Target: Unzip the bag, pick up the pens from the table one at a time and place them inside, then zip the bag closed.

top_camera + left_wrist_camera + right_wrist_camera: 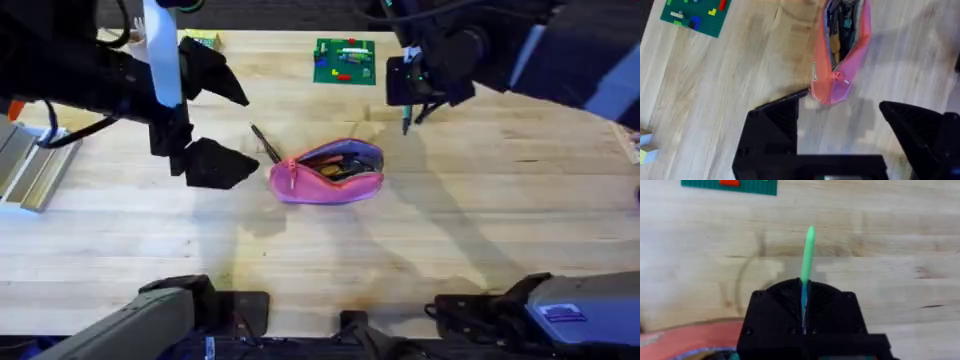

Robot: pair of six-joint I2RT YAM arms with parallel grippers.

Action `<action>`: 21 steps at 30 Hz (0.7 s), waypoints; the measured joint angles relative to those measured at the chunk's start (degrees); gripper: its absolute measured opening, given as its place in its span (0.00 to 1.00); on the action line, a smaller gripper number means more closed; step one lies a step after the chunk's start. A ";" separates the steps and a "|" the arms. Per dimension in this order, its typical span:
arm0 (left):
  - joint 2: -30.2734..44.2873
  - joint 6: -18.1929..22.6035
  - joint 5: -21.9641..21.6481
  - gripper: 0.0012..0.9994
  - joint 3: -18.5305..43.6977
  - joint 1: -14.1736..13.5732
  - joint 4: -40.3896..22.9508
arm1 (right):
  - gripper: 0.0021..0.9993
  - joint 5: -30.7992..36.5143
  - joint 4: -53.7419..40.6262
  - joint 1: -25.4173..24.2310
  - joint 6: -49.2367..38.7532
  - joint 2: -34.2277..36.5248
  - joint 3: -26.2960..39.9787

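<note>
While the right tool pinches the green pen above the table, it should tilt tip-first into the open bag; the left tool gapes beside it.

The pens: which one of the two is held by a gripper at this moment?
The green pen. The right gripper is shut on it, lifted off the table. The black pen lies on the table beside the open bag.
</note>
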 joint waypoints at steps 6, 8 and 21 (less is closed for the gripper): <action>0.00 0.00 0.00 0.99 0.00 0.00 0.00 | 0.03 -1.33 -2.82 -0.02 -7.08 -2.63 0.00; 0.00 0.00 0.00 0.99 0.00 0.00 0.00 | 0.03 -3.05 -3.55 -0.02 -9.79 -3.57 0.00; 0.00 0.00 0.00 0.99 0.00 0.00 0.00 | 0.03 -12.46 -8.20 -0.04 -25.58 -9.55 0.00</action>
